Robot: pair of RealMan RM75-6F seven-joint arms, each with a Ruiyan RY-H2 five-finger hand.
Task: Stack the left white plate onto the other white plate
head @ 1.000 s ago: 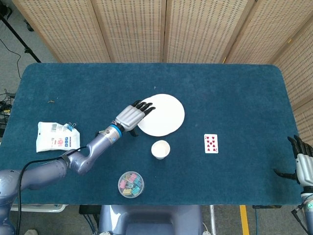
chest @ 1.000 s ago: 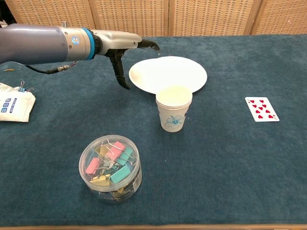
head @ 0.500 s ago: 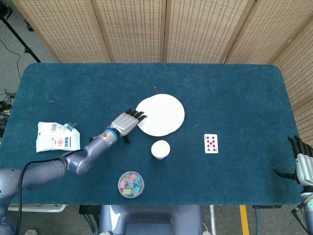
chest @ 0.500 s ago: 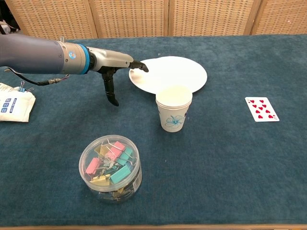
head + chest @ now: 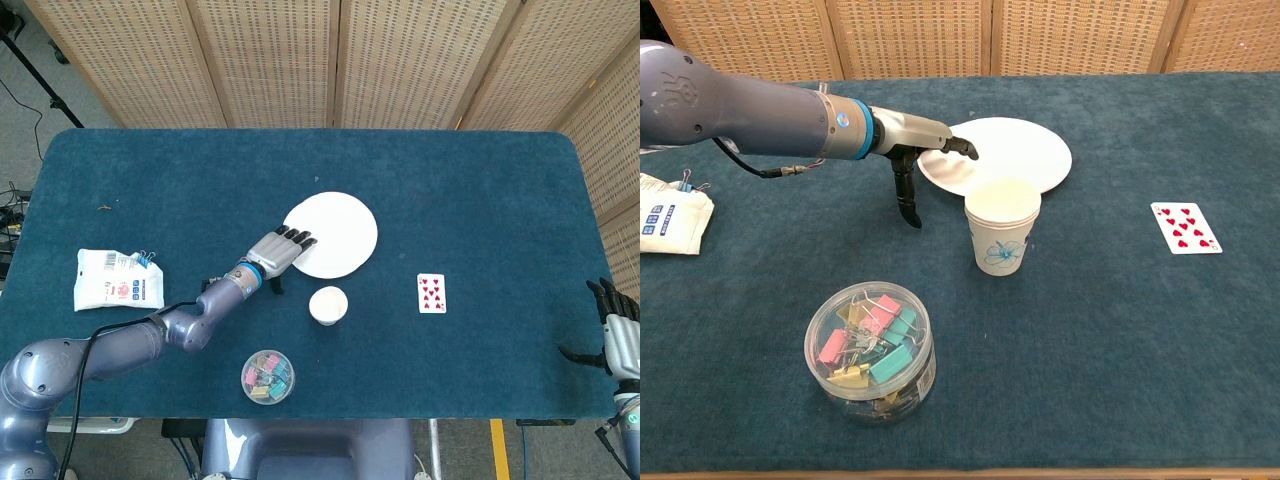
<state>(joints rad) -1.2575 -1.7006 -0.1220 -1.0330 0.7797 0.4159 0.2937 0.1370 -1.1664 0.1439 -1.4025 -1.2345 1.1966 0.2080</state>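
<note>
Surface (image 5: 480,190) — broad, covered in dark teal felt-like cloth; likely grippy enough that a plate will not slide freely when nudged.

White plate (image 5: 335,232) — the task's item, lying flat just ahead of the left robot hand. Only one white disc outline is plain in either view; whether it is a single plate or two already lying together cannot be told. Judged thin, light and fairly stiff, probably paper or thin plastic, with a smooth face and a shallow rim. It sits flush on the cloth, so the best hold is likely at the near-left rim: fingers over the top, thumb worked under the edge. A hard squeeze may bend it; a loose one may let it slip.

Left robot hand (image 5: 279,247) — empty, fingers extended forward and close together, fingertips (image 5: 965,149) resting over the plate's near-left edge, thumb hanging down toward the cloth beside the rim. No grip is formed.

Snack packet (image 5: 118,279) — white, well behind and to the outer side of the left robot hand.

Clip tub (image 5: 870,350) — clear round container of coloured binder clips, nearer the robot than the hand.

Paper cup (image 5: 1002,226) — just beside the plate's near edge, close to the fingertips; a knock risk during any lift.

Playing card (image 5: 431,293) — far side of the cup.

Right robot hand (image 5: 618,330) — at the right-hand edge of the surface, idle, holding nothing, fingers loosely apart.
</note>
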